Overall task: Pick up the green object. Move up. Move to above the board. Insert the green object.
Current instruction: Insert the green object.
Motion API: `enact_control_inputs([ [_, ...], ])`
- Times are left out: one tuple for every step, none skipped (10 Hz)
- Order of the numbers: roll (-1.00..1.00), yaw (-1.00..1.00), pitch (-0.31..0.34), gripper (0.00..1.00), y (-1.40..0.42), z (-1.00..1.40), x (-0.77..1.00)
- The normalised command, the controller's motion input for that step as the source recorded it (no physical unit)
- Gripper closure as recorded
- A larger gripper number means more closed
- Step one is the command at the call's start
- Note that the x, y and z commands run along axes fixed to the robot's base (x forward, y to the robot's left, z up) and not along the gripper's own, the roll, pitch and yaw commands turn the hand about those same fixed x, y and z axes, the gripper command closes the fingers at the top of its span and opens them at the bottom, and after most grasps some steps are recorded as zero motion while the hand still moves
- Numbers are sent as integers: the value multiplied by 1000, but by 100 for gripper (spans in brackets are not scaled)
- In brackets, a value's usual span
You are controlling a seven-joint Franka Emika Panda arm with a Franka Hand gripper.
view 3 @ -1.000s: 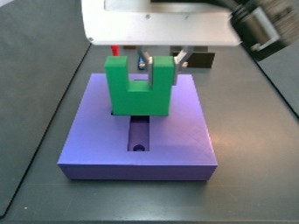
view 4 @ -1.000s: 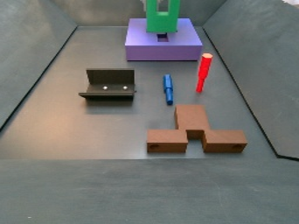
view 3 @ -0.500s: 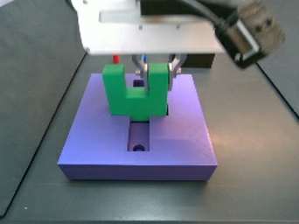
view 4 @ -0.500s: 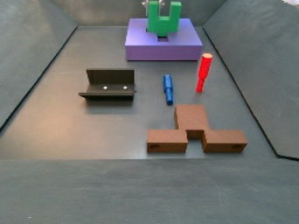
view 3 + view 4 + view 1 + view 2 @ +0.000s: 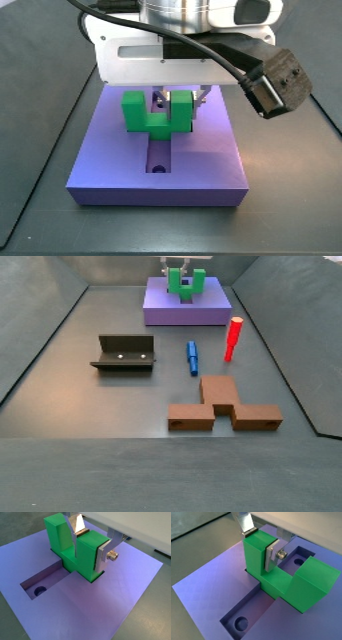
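Note:
The green object (image 5: pixel 139 114) is a bright green U-shaped block, upright with its base sunk in the cross-shaped recess of the purple board (image 5: pixel 201 165). My gripper (image 5: pixel 174 101) is directly above the board and shut on one prong of the green object. In both wrist views the silver fingers (image 5: pixel 103 556) (image 5: pixel 270 556) clamp that prong from two sides, and the gripper (image 5: pixel 92 541) (image 5: pixel 258 541) straddles it. The other prong (image 5: pixel 313 582) stands free. A round hole (image 5: pixel 41 590) shows in the open recess arm. In a side view the green object (image 5: pixel 186 285) sits on the board (image 5: pixel 187 310) at the far end.
A dark L-shaped fixture (image 5: pixel 123 353) stands on the floor at the left. A blue peg (image 5: pixel 191 356) lies near the middle, a red peg (image 5: pixel 233 338) stands upright beside it, and a brown block (image 5: pixel 223 407) lies nearer the front. Sloping grey walls ring the floor.
My gripper has come straight down with the green object. The block has dropped from above the board into the recess.

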Motion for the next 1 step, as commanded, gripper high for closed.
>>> enact_control_inputs([
  [0, 0, 0, 100, 0, 0, 0],
])
